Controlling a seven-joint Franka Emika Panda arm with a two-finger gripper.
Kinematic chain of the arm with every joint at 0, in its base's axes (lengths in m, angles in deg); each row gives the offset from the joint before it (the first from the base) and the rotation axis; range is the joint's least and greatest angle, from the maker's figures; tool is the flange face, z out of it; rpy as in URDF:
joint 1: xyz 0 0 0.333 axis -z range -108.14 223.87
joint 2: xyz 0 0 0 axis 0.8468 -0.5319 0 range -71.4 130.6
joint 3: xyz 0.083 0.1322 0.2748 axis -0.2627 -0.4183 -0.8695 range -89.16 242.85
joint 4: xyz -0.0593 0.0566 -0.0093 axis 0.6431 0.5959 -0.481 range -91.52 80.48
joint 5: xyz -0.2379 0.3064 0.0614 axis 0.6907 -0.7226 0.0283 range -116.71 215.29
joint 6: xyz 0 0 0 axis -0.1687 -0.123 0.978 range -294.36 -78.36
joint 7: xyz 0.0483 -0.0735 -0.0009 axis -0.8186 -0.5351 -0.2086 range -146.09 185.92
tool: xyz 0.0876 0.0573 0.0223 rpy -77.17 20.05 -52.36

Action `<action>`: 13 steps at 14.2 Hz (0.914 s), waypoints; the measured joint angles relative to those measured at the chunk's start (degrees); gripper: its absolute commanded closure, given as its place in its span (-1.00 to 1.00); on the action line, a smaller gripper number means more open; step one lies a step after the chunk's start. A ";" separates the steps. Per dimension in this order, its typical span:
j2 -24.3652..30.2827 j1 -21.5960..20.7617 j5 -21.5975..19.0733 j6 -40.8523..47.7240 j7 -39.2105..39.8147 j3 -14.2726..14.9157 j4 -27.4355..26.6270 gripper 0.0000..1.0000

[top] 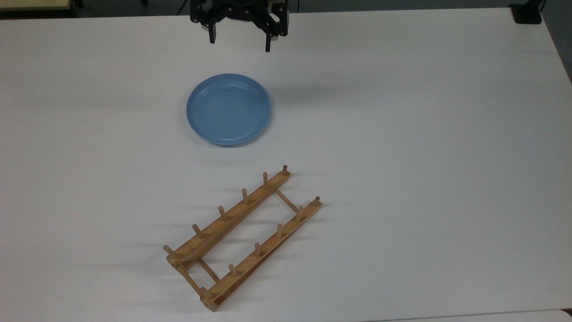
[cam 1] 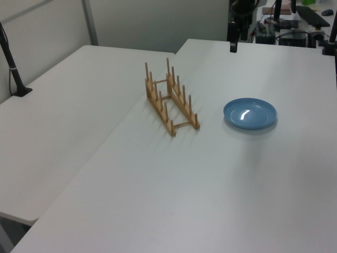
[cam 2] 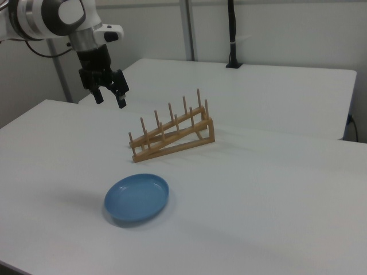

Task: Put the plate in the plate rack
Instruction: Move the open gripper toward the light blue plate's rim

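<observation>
The light-blue plate [top: 228, 109] lies flat on the white table [top: 424, 134], also seen as the plate [cam 1: 249, 113] and the plate [cam 2: 137, 198]. The wooden plate rack [top: 243, 227] with upright pegs rests empty nearer the top view's bottom edge; it appears as the plate rack [cam 1: 171, 101] and the plate rack [cam 2: 171, 132]. My gripper [top: 240, 44] hangs above the table beyond the plate's far rim, open and holding nothing; it also shows as the gripper [cam 2: 110, 98].
A black post base [top: 526, 13] stands at the top view's upper right table corner. A second white table [cam 1: 58, 121] adjoins on the left view's left, with a black post [cam 1: 13, 66] on it. Desk clutter [cam 1: 295, 23] lies behind the arm.
</observation>
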 measured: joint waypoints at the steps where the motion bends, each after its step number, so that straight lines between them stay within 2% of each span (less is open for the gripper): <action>1: 0.00 0.00 0.00 0.00 0.48 0.00 0.00 -1.00; 7: 0.00 1.50 0.00 0.00 5.72 0.07 -0.08 -1.00; 13: -0.76 7.04 0.00 0.00 19.54 0.31 -1.29 -1.00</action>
